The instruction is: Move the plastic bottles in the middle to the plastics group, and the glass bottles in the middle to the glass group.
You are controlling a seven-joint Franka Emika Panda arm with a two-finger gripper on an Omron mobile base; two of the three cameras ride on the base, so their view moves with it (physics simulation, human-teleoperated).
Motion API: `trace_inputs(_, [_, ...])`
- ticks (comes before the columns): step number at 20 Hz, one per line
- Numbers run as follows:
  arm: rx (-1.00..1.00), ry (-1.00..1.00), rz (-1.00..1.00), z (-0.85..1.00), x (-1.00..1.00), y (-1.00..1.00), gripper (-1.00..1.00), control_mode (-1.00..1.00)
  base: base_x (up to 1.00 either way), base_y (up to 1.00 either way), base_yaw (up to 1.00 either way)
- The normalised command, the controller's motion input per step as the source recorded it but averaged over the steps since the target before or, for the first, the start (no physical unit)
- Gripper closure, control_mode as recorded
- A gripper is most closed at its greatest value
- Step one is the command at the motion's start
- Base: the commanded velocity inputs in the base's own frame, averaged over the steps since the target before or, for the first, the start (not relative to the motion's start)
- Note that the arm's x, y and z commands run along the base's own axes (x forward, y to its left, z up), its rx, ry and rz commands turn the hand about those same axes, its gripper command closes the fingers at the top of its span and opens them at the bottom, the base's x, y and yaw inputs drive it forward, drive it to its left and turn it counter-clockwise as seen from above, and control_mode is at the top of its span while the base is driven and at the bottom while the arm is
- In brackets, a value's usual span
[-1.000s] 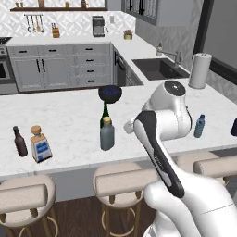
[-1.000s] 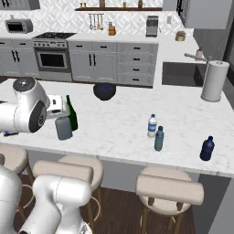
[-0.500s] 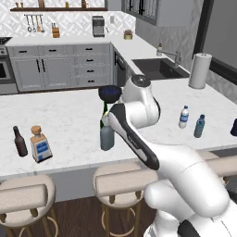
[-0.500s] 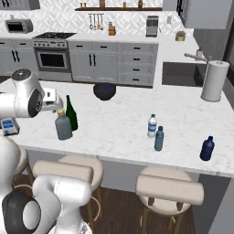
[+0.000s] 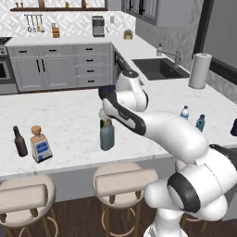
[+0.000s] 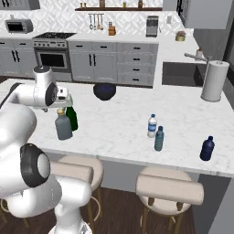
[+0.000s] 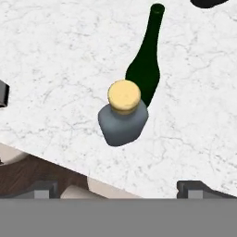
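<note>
While the gripper [image 7: 115,187] hangs released above it, fingertips spread wide, the stout grey-blue glass bottle with a tan cap [image 7: 122,119] stands upright near the front edge of the white marble counter [image 5: 65,120], touching or just in front of the tall dark green long-necked wine bottle [image 7: 146,62]. To grasp it well, I would centre the fingers on the squat body below the cap, descend straight, and keep clear of the wine bottle's shoulder so it is not toppled.
</note>
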Motion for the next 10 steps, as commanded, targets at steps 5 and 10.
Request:
trace_inputs(5, [0.0,0.12,0.0,-0.28,0.34,0.15,-1.0,-1.0,0.0,0.0,0.0])
trace_inputs(10, [0.0,0.04,0.0,-0.1,0.51,0.15,-1.0,-1.0,0.0,0.0,0.0])
